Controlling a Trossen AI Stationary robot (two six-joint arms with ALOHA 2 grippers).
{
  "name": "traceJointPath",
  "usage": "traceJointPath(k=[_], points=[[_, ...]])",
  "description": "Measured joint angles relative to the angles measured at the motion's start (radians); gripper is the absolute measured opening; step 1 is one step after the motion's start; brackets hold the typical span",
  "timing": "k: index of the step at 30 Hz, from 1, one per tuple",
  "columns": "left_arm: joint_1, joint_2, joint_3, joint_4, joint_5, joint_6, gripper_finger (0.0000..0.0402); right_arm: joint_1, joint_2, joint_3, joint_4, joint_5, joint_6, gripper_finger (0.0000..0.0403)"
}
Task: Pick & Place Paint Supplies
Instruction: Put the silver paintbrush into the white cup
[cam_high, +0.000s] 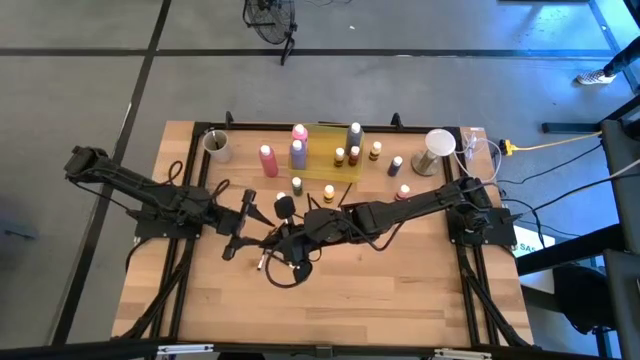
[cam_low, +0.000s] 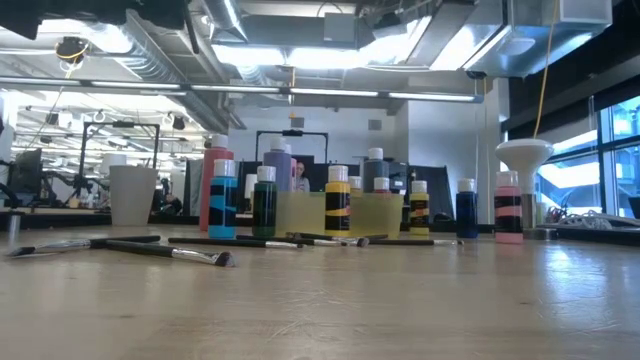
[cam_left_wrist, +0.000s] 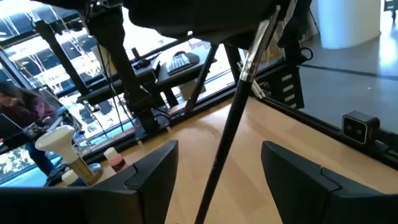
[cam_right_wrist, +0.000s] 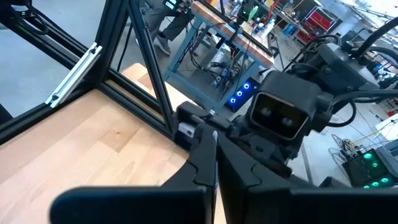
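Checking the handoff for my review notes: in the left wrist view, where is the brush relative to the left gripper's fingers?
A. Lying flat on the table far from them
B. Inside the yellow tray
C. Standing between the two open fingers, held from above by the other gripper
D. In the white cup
C: the brush runs down between the left gripper's spread fingers, its upper end held by the shut right gripper.
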Motion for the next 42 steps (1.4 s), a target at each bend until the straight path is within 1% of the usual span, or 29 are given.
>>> traceJointPath(k=[4,10,15,20,23,27,34,38,39,41,42], points=[[0.0,0.031,0.0,0.006,0.0,0.007,0.0226,0.0,0.0,0.0,-0.001,0.0,0.0,0.0008],[0.0,0.046,0.0,0.067,-0.001,0.009,0.0226,0.0,0.0,0.0,-0.002,0.0,0.0,0.0008],[0.0,0.07,0.0,0.107,-0.058,0.009,0.0225,0.0,0.0,0.0,-0.009,0.0,0.0,0.0008],[-0.001,0.101,0.0,0.113,-0.067,0.038,0.0215,0.0,0.0,0.0,-0.012,0.013,0.0,0.0008],[-0.001,0.113,0.0,0.113,-0.067,0.043,0.0193,0.0,0.0,0.0,-0.015,0.015,0.0,0.0008],[-0.001,0.115,0.0,0.113,-0.067,0.038,0.0153,0.0,0.0,0.0,-0.028,0.016,0.001,0.0008],[-0.009,0.115,0.0,0.113,-0.074,0.054,0.0074,0.0,0.0,0.0,-0.031,0.017,0.004,0.0008],[-0.035,0.115,0.0,0.106,-0.075,0.095,0.0022,0.0,0.0,0.0,-0.039,0.027,0.048,0.0009],[-0.041,0.115,-0.001,0.104,-0.081,0.096,0.0015,0.0,-0.002,0.0,-0.045,0.038,0.058,0.0011],[-0.049,0.115,-0.001,0.104,-0.097,0.096,0.0014,0.002,-0.002,0.0,-0.055,0.1,0.078,0.0018],[-0.052,0.115,-0.001,0.102,-0.111,0.095,0.0014,0.004,-0.002,0.0,-0.058,0.115,0.083,0.0024]])
